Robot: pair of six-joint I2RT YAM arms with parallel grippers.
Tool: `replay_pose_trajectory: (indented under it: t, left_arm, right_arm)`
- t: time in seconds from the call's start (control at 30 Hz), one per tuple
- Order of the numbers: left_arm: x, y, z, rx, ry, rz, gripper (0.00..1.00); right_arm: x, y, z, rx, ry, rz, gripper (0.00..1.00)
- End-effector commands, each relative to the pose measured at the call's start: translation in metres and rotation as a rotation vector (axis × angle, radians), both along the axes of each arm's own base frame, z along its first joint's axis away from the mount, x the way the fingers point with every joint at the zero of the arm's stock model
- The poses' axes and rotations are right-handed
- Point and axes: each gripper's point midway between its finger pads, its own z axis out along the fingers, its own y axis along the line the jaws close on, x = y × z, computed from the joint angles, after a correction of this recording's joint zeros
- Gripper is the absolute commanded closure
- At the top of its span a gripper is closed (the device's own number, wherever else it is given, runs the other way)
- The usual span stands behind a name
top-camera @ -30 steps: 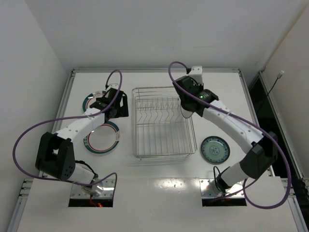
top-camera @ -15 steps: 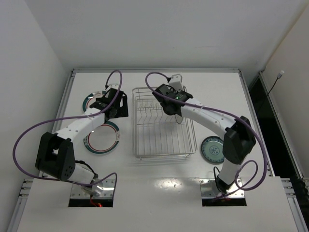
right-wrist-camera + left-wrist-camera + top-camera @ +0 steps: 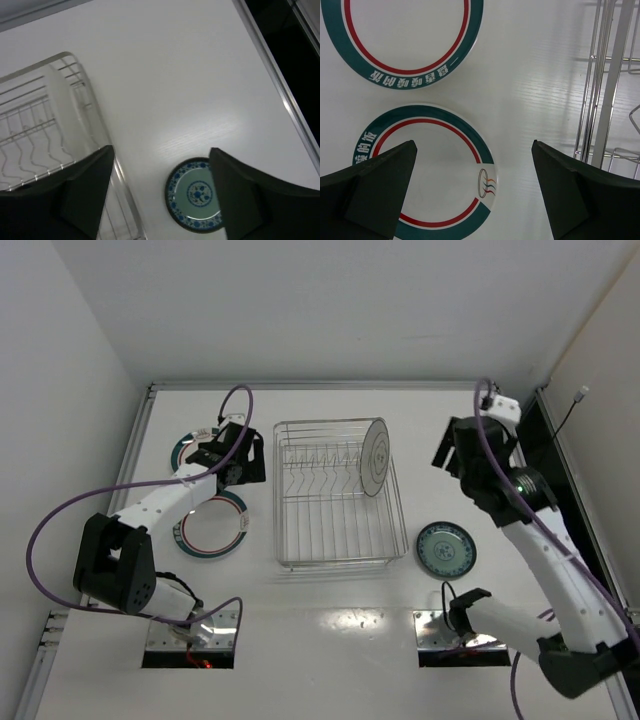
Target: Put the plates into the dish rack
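At frame centre, rectangular silver wire dish rack holds ringed white round plate upright. Lower right, glossy teal-blue patterned plate flat on white worktop. Both left jaws and right jaws spread, empty.
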Motion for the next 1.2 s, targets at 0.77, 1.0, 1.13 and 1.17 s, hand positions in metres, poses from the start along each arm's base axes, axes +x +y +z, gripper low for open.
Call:
replay_pose_trajectory:
  t: [0.77,1.0,1.13,1.17]
  left_arm:
    - [0.006,-0.007,0.039,-0.084,-0.097,-0.013,0.0]
    - [0.006,-0.007,0.035,-0.081,-0.088,-0.012,0.0]
    - [0.006,-0.006,0.036,-0.075,-0.09,-0.006,0.0]
    - [0.006,-0.006,0.036,-0.075,-0.09,-0.006,0.0]
  right_arm:
    - [-0.062,-0.031,-0.275,0.807,0.632,-0.236,0.89]
    - [-0.039,-0.029,-0.292,0.774,0.731,-0.251,0.88]
    - [-0.018,-0.035,-0.297,0.671,0.749,-0.253,0.88]
    - [-0.012,-0.033,-0.293,0.665,0.736,-0.238,0.88]
